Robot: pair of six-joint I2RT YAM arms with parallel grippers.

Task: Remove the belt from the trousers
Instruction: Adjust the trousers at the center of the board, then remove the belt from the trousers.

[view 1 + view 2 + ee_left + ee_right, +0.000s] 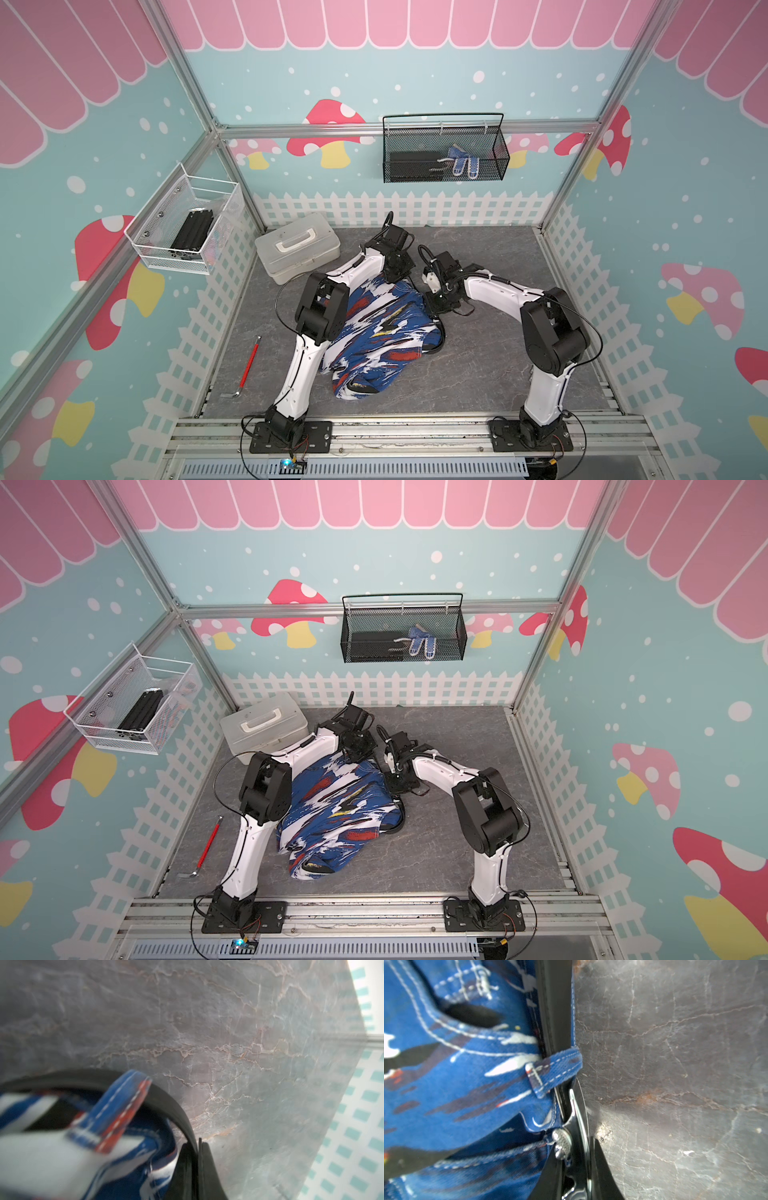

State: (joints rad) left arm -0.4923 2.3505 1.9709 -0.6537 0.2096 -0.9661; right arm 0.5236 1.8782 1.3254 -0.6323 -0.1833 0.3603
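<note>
Around the waistband of the trousers (382, 328), the belt (166, 1097) ran through the loops, with the whole bundle crumpled mid-table (498, 365) between the arms. The left gripper (198, 1144) was pinched tight on the strap beside one loop. The right gripper (580, 1147) was clamped narrow on it by the trouser button. A white box (297, 249) sat behind, and a red-handled hex key (249, 365) lay off left.

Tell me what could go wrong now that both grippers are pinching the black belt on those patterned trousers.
1. The black strap belt pinched by the left gripper runs under a blue-red cloth belt loop; pulling may drag the brush-stroke print cloth trousers along.
2. The shiny metal buckle at the right gripper sits beside a second belt loop and could snag.
</note>
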